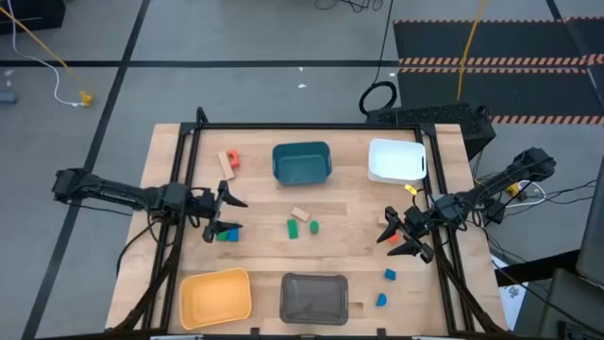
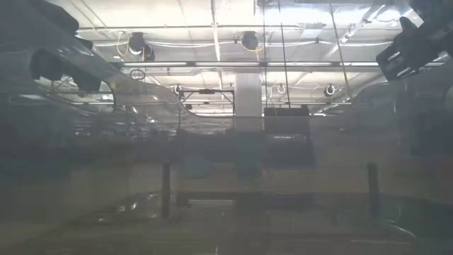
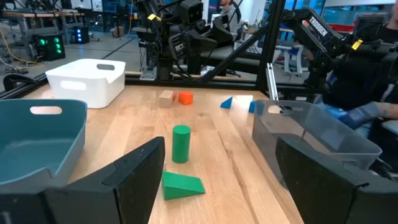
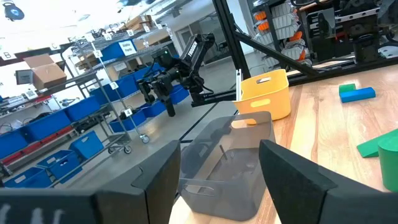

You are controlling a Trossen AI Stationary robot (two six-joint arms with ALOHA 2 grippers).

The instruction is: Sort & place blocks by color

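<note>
spanning a grey-floored workshop, wooden table with scattered blocks; left end effector and right end effector both apart, empty.

Blocks lie scattered between four bins.

Teal bin, yellow bin

A: Overhead view evenly lit; soft shadows fall just under the left gripper and right gripper on the table.

B: Low view murky, hazed by reflections, ceiling lights glaring through. Both wrist views bright; own fingers nearest the lens blur, background stays sharp.
</note>
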